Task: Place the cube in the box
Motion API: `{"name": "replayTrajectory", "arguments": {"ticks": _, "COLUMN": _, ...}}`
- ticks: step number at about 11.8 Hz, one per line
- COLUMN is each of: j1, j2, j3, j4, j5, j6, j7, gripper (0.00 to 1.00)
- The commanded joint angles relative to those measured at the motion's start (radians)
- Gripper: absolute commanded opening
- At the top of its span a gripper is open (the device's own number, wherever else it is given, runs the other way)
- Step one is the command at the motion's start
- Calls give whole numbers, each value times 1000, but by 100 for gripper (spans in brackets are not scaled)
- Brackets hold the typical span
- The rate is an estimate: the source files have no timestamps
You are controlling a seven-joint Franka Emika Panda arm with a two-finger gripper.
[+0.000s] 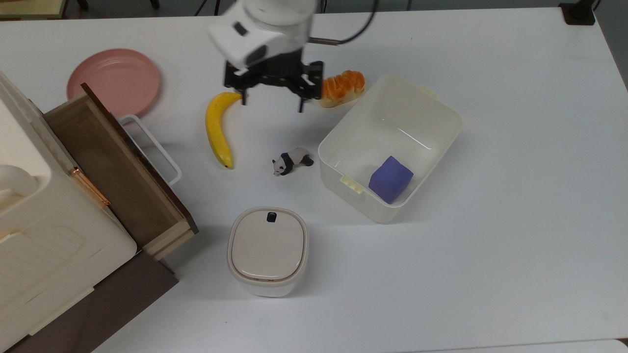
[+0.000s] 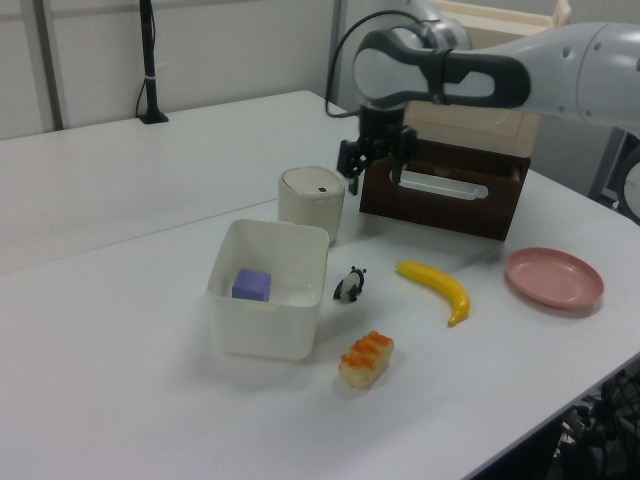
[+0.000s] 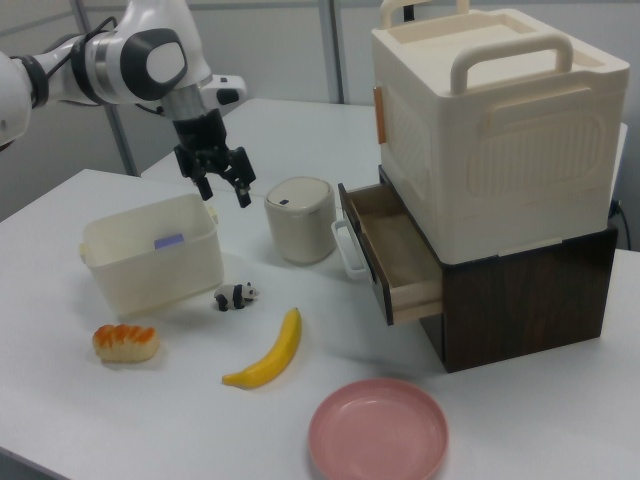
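Cube [image 1: 390, 178]: matte blue-purple, inside box [image 1: 444, 112] | jaws spread, empty

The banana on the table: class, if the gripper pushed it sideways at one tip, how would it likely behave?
The banana lies flat on its curved side, so it would probably pivot or slide on the table rather than roll. Its smooth, glossy skin suggests it may slip along the surface. Being long and narrow, a push at the tip would likely spin it more than shift it.
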Motion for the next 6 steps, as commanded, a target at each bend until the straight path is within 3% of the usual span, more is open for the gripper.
{"name": "replayTrajectory", "arguments": {"ticks": 1, "j1": -32, "j2": -32, "j3": 7, "j4": -12, "j5": 7, "j6": -17, "j7": -87, "gripper": 100}}
{"name": "replayTrajectory", "arguments": {"ticks": 6, "j1": -45, "j2": -32, "j3": 7, "j4": -10, "j5": 25, "j6": -19, "j7": -102, "gripper": 100}}
